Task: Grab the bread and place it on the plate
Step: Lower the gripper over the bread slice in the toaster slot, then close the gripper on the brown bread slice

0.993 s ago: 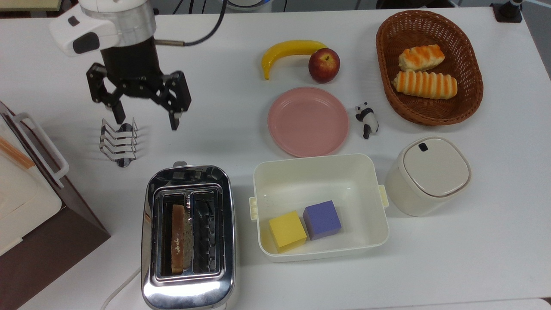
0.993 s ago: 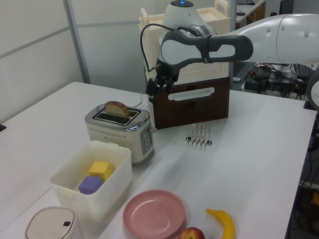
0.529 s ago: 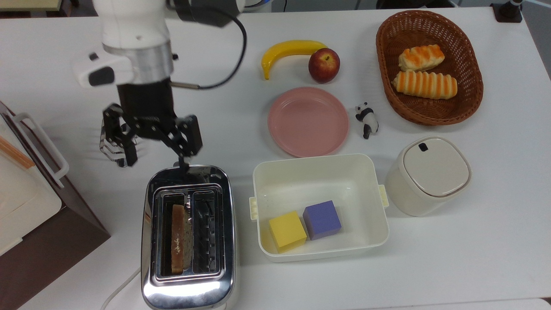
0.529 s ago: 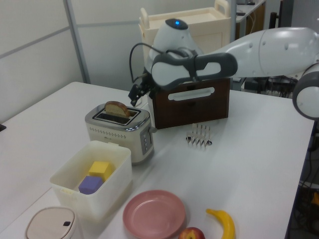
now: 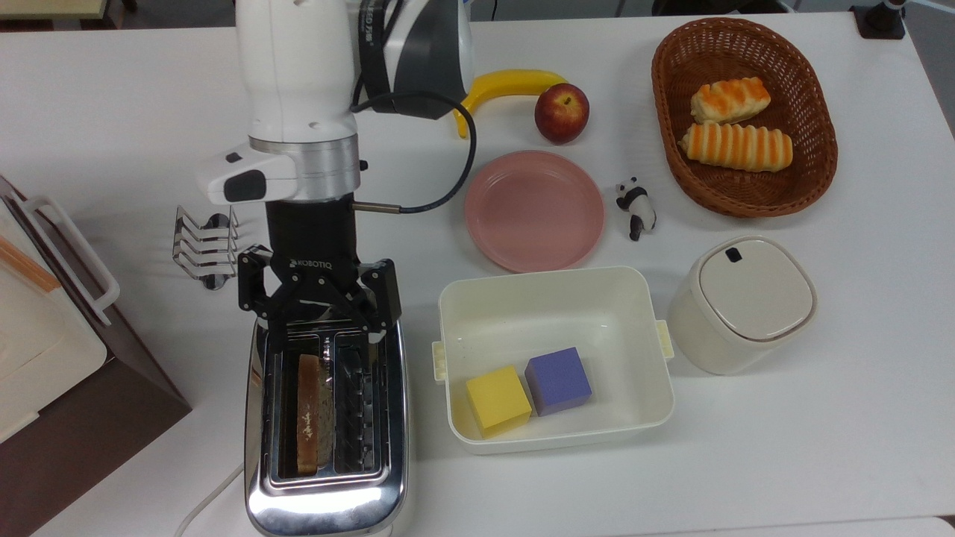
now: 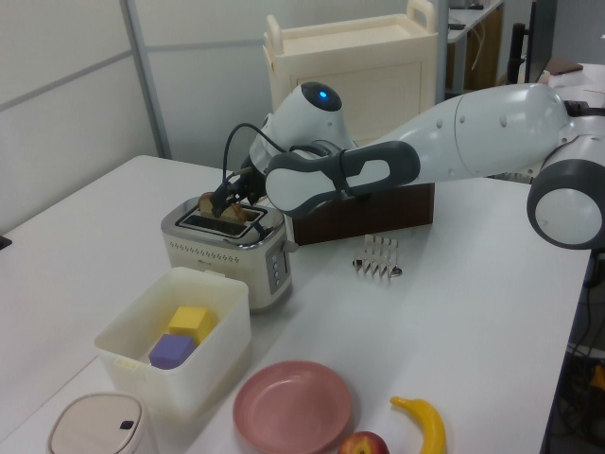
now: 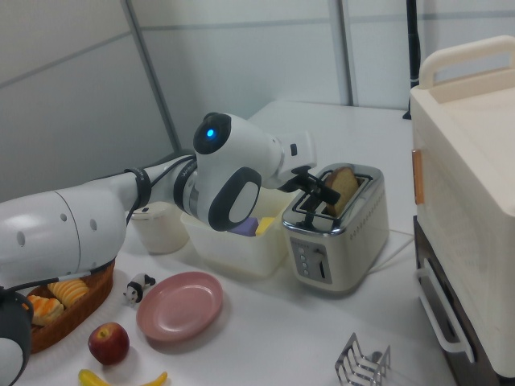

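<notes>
The bread (image 5: 307, 414) is a tan slice with a brown crust standing on edge in the left slot of the chrome toaster (image 5: 326, 500); its top sticks out (image 6: 221, 207) (image 7: 345, 185). My gripper (image 5: 319, 328) hangs open over the toaster's end nearest the top view's top, its fingers spread about as wide as the toaster, nothing between them. In the left view the gripper (image 6: 230, 197) is right at the slice's top; whether it touches, I cannot tell. The pink plate (image 5: 534, 210) lies bare to the top view's right of the toaster, also seen as plate (image 6: 293, 409) (image 7: 179, 305).
A white tub (image 5: 556, 298) with a yellow and a purple cube stands beside the toaster. A lidded white container (image 5: 746, 302), a basket (image 5: 813, 160) of striped rolls, an apple (image 5: 561, 112), a banana (image 5: 515, 80), a panda figure (image 5: 636, 207), a toast rack (image 5: 203, 242) and a brown cabinet (image 5: 89, 403) surround it.
The arm has swung down the top view, from beside the toast rack to over the toaster's end, and has come lower. The gripper stayed open. The bread has not moved.
</notes>
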Controlling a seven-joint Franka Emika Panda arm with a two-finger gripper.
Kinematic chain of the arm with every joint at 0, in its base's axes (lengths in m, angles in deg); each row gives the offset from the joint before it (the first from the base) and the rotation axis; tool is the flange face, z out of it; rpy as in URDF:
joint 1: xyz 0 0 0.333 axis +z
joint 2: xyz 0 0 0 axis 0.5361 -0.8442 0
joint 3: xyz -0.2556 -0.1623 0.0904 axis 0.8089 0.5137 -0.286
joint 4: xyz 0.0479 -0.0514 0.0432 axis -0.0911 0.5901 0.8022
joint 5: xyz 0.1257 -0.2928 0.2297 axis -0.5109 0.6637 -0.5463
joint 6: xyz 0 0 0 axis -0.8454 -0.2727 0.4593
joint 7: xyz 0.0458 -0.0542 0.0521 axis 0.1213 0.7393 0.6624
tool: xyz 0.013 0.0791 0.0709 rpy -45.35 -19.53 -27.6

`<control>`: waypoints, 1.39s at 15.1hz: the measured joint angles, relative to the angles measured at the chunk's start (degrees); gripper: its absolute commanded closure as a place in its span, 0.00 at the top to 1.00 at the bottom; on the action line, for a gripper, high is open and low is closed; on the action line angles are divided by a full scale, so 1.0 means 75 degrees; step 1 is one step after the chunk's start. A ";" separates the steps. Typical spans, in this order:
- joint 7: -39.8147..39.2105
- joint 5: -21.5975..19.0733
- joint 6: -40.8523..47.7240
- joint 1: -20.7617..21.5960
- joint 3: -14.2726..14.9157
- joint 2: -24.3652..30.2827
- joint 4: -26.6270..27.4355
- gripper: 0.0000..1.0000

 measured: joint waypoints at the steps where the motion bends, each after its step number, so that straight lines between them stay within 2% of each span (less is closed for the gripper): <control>1: 0.0002 0.0000 -0.0142 0.0032 0.0000 -0.0025 0.0000 0.81; 3: 0.0005 0.0000 -0.0283 0.0075 0.0000 -0.0064 0.0000 0.52; 5: 0.0005 0.0000 -0.0304 0.0076 0.0004 -0.0067 -0.0005 0.33; 6: 0.0005 0.0000 -0.0310 0.0072 0.0015 -0.0066 -0.0015 0.26; 8: 0.0005 0.0000 -0.0311 0.0048 0.0036 -0.0064 -0.0025 0.20; 11: 0.0005 0.0000 -0.0311 0.0033 0.0049 -0.0064 -0.0027 0.04; 13: 0.0005 0.0000 -0.0311 0.0028 0.0050 -0.0065 -0.0028 0.00; 21: 0.0214 0.0000 -0.0331 0.0025 0.0053 -0.0031 -0.0235 0.00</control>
